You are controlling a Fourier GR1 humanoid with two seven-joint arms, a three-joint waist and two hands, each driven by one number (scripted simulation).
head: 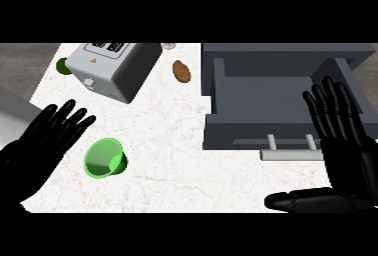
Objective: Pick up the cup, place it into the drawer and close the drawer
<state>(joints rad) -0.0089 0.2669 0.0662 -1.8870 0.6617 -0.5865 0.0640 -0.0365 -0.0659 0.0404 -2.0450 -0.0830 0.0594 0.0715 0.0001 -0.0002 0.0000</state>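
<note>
Black fingers [70,117] of the left hand [40,145] are spread straight and hold nothing; the green cup [104,158] stands upright just right of them, mouth up. The right hand [343,145], equally open, hangs over the drawer's [258,95] right wall, well apart from the cup. The left hand is the nearer. Bare marble counter [170,165] separates cup and open drawer; toaster [118,67] stands far left.
</note>
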